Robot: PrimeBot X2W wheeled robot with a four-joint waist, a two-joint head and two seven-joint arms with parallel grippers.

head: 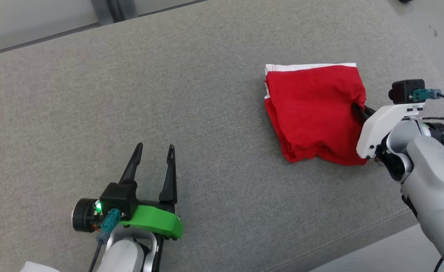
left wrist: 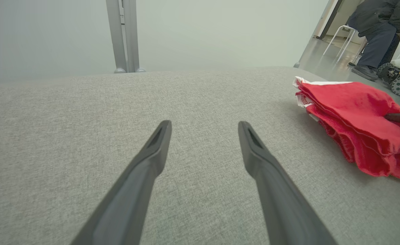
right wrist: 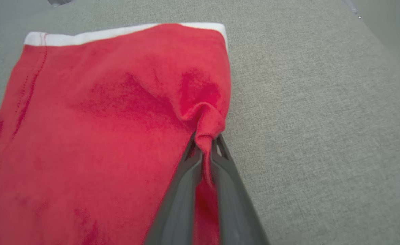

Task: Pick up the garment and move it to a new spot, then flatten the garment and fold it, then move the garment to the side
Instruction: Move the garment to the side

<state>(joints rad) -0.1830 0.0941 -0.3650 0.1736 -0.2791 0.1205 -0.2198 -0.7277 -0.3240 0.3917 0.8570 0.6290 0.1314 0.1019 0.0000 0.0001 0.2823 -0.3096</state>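
**Head view: folded garment point(head: 312, 113) sits far right on the bench point(head: 206, 94), one claw clamped to its edge**

The red garment, with a white band along its far edge, lies in a compact, roughly square stack of several layers. It is on the right-hand part of the grey fabric bench, near the bench's right border. In the left wrist view the layers show plainly along the stack's near edge.

The right claw point(head: 358, 107) is closed on a small pinch of cloth at the stack's right edge. The right wrist view shows its two dark fingers point(right wrist: 182, 183) pressed together with a red tuck bunched between their tips. The left claw point(head: 155, 147) rests well apart at the lower left, jaws spread wide and holding nothing, with bare bench between them.

Judged from how the cloth lies, the flattening and folding look done (the stack is tidy, if a little rumpled along its near edge). The final move to the side appears to be in hand or close to its end. What seems left is to settle the stack, let go of the pinch and draw the right claw away without dragging the top layer open.

A person's legs point(left wrist: 373, 44) and a wheeled machine point(left wrist: 399, 80) are on the floor beyond the bench, well apart from the work.
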